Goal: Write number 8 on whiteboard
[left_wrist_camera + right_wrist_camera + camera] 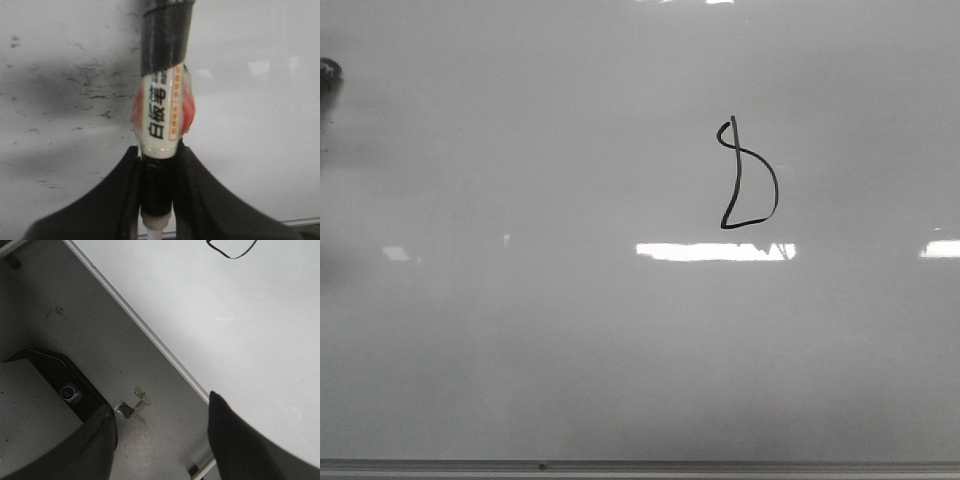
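1. Black fingers of the left gripper (156, 200) sit nearest the lens in the left wrist view, clamped on a white-barrelled whiteboard marker with a black cap end and orange label (162, 115).
2. Right gripper (160, 440) hangs with its jaws part open, holding nothing, over the thin grey metal edge strip (150, 340) and the dull grey counter (75, 330) beside it.
3. On the large glossy pale grey-white whiteboard (520, 350), the thin black marker figure meant as the number 8 (748, 175) lies up and right of the board's centre: 1 small hook atop 1 closed D-shaped loop.
4. Judged against the task, the top reads as unfinished; closing the hook into a second loop would need the tip kept upright, with light, even pressure and a slow curve back to the crossing.
5. Bare board surrounds the figure on all sides, and the edge strip lies well below it, so strokes have ample room.
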`<state>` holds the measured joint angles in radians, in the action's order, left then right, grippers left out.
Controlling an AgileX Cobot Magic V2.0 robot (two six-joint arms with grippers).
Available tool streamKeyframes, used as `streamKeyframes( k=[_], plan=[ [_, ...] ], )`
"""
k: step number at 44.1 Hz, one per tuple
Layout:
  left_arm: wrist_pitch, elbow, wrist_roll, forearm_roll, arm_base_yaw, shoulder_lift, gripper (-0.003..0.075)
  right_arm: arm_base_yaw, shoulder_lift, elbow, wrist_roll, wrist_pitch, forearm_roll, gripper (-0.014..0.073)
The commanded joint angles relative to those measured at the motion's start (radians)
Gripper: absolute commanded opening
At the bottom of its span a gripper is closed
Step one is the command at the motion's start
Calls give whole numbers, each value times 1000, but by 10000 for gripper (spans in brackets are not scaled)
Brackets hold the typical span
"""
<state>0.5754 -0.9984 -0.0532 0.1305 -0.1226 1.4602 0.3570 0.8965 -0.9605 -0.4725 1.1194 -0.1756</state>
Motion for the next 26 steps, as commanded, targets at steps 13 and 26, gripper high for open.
streamKeyframes(
  k=[13,26],
  plan=[
    [-142,-31,-12,-5,1,66,175,-6,-11,-32,-1,-35,-4,435],
    [-95,-31,-10,11,1,49,351,-6,-13,-32,62,-36,-3,435]
  ],
)
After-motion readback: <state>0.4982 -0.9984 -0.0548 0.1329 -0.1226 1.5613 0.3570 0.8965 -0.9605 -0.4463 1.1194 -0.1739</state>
